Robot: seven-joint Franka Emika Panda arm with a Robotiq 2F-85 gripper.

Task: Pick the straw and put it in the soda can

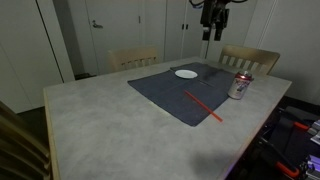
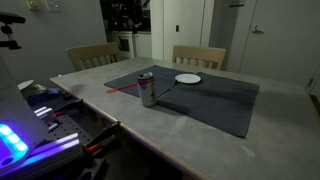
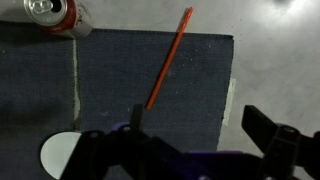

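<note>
The red-orange straw lies flat on the dark grey mat, one end past the mat's edge; it shows faintly in an exterior view and runs diagonally in the wrist view. The silver soda can with red markings stands upright at the mat's edge, also seen in an exterior view and at the wrist view's top left. My gripper hangs high above the table's far side, open and empty; its fingers frame the mat below.
A flat white round plate rests on the mat, also in an exterior view and the wrist view. Wooden chairs stand at the far side. Lit equipment sits beside the table.
</note>
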